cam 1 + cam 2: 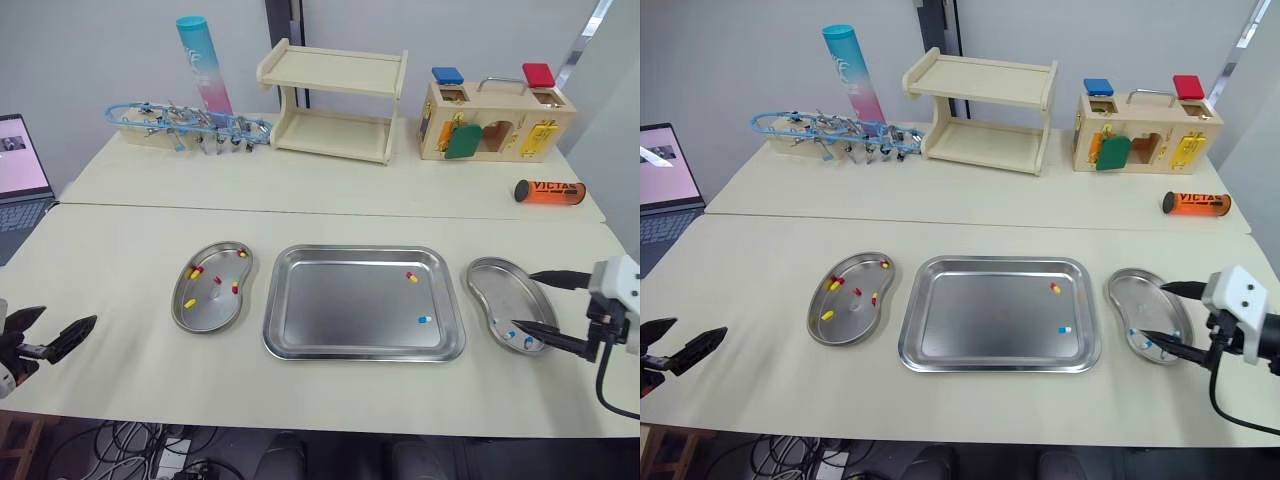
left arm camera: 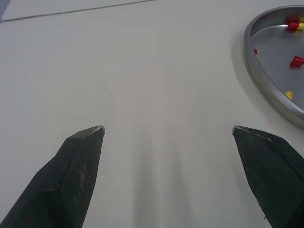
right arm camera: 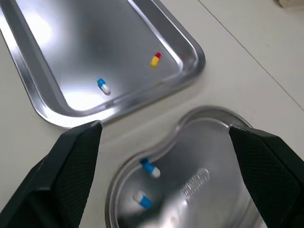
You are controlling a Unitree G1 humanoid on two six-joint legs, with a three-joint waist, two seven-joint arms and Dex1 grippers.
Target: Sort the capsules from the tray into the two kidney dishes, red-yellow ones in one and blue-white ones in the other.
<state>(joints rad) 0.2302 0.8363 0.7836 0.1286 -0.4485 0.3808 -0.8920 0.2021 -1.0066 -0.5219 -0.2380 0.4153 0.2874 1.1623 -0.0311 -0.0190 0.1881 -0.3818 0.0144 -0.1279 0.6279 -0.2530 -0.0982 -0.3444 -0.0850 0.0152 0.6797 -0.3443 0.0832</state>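
Right end effector wide over right kidney dish.
Left end effector wide too (empty), over the bench.

Place: a robotics lab or test room, judged from a bench laid out with practice props
Bench: pale tables are set edge to edge against a plain grey wall
Props: a wooden latch box, a wooden shelf, a blue rack of clips, a teal-pink tube and an orange can are lined along the back
Clinical ware: a steel tray is flanked by a kidney dish and a second kidney dish
Equipment: an open laptop is seen at the left edge, and loose cables on the floor below
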